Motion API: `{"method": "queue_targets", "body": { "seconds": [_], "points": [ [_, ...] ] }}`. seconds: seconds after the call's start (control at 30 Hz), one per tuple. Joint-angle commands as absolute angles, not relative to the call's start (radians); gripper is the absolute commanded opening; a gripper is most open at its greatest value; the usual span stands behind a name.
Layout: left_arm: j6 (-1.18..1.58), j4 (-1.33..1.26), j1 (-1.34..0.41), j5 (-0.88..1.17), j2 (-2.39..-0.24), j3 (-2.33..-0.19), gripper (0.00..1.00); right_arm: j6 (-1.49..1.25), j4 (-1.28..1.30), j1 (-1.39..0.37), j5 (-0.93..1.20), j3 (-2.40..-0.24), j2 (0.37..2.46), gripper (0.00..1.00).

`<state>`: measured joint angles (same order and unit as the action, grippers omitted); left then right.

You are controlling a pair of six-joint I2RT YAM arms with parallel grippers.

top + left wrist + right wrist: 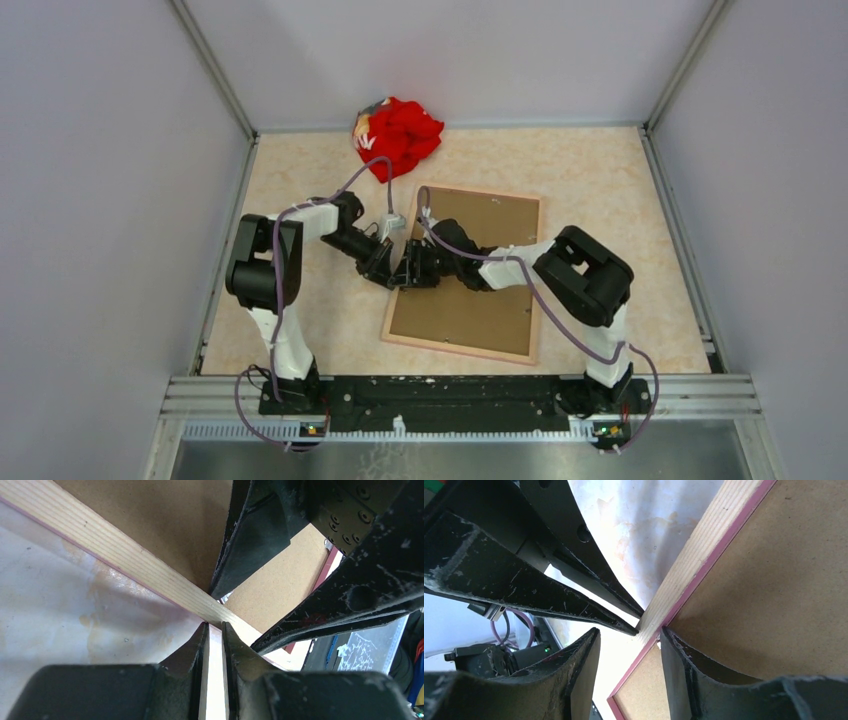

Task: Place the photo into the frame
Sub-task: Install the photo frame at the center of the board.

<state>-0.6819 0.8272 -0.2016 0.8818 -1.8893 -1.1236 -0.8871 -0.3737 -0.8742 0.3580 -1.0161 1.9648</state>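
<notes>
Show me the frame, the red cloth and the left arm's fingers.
frame [470, 312]: top view, on its brown backing board.
red cloth [398, 132]: top view, middle of the bundle.
left fingers [184, 656]: left wrist view, inner face of the left-hand finger.

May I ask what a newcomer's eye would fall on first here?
A large frame lies back up on the table, brown hardboard inside pale wood rails. The left fingers and right fingers meet at its left rail. A bright red cloth bundle sits at the far edge.
</notes>
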Motion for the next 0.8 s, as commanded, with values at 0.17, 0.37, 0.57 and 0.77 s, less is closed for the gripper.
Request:
{"method": "queue_targets", "body": {
  "seconds": [0.17, 0.37, 0.57, 0.77],
  "points": [
    [-0.695, 0.843, -0.206, 0.896, -1.855, -1.141, 0.21, -0.810, -0.263, -0.811, 0.378, -1.065, 1.874, 0.51],
    [-0.593, 0.804, -0.174, 0.922, -1.861, -1.241, 0.25, -0.770, -0.212, -0.663, 0.401, -1.022, 1.740, 0.55],
    [-0.489, 0.768, -0.174, 0.938, -1.993, -1.405, 0.26, -0.738, -0.161, -0.558, 0.417, -1.084, 1.787, 0.56],
    [-0.434, 0.744, -0.177, 0.953, -2.091, -1.497, 0.26, -0.715, -0.123, -0.522, 0.413, -1.219, 1.920, 0.56]
  ]
}}
